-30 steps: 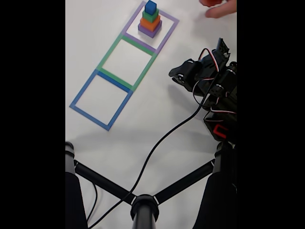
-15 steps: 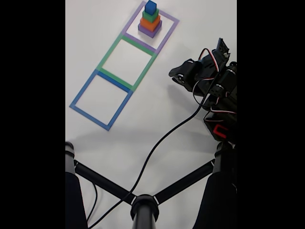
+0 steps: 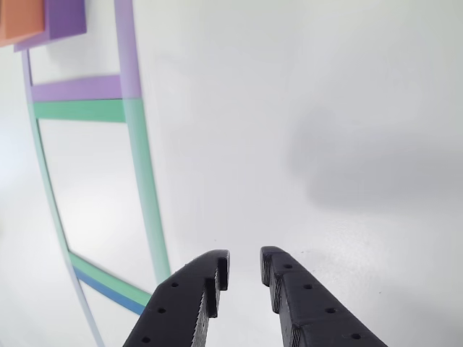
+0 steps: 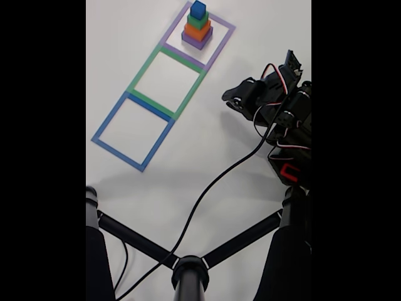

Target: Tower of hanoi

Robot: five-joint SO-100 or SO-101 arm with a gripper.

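Note:
In the fixed view a tower of stepped blocks stands inside the purple tape square (image 4: 220, 45) at the top: purple block (image 4: 197, 41) at the base, then orange (image 4: 197, 31), green (image 4: 198, 21) and a small blue block (image 4: 198, 8) on top. Below it lie a green tape square (image 4: 144, 70) and a blue tape square (image 4: 118, 153), both with nothing inside. My gripper (image 4: 229, 100) hangs to the right of the green square, apart from the tower. In the other view its black fingers (image 3: 244, 269) stand nearly together over bare table, nothing between them. The orange block (image 3: 22, 18) and purple block (image 3: 65, 18) show top left.
The black arm body (image 4: 291, 125) fills the right edge of the fixed view. A black cable (image 4: 213, 182) runs from it down across the table to a black stand with spread legs (image 4: 188, 269) at the bottom. Green tape (image 3: 145, 173) runs left of the fingers.
A person's hand at the top right corner, seen one second ago, has withdrawn out of the picture. The arm and the tower have not moved.

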